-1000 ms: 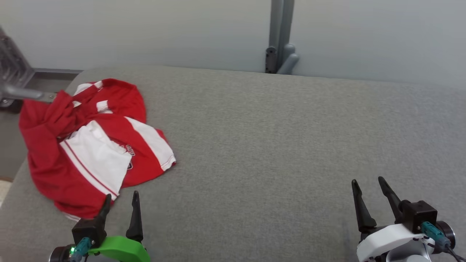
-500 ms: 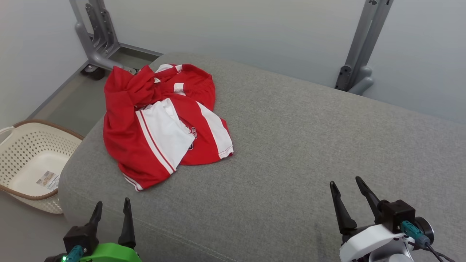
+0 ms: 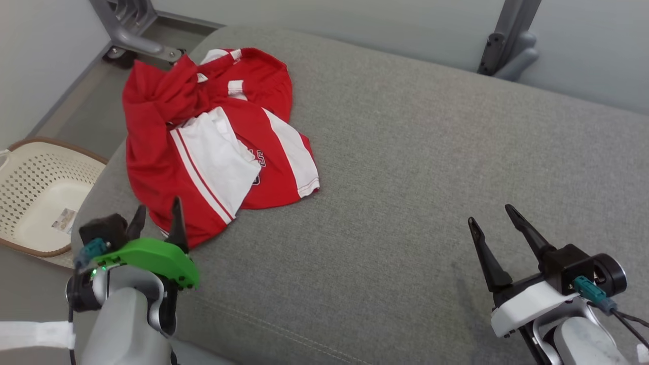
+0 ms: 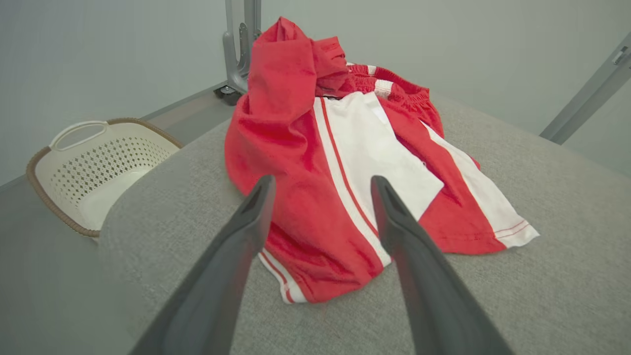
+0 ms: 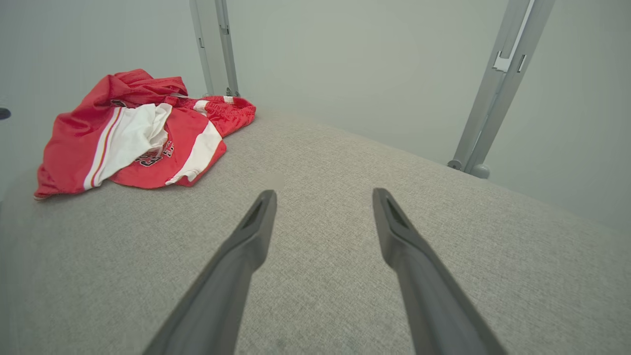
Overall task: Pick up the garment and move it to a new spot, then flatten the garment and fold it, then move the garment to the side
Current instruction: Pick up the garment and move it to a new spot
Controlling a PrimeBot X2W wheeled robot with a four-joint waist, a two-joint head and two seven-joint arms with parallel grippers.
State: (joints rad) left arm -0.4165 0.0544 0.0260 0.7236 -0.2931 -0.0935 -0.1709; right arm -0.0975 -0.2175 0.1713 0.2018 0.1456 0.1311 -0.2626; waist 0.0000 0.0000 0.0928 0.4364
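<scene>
The garment (image 3: 203, 147) is a crumpled red piece with white panels and stripes, lying at the left end of the grey padded surface (image 3: 405, 167). My left gripper (image 3: 157, 210) hovers open just above the garment's near hem, fingers pointing at it. In the left wrist view the garment (image 4: 340, 162) lies between and beyond the spread fingers (image 4: 246, 222). My right gripper (image 3: 491, 214) stands open over bare grey fabric at the lower right, far from the garment (image 5: 133, 133).
A cream perforated laundry basket (image 3: 35, 197) sits on the floor left of the surface; it shows too in the left wrist view (image 4: 93, 167). Grey metal frame legs (image 3: 507, 40) stand behind, against a pale wall. The surface's left edge (image 3: 96, 187) drops off beside the garment.
The head camera has swung left and down, bringing the basket into view. My left gripper has come forward over the garment's near hem. The garment has not moved.
</scene>
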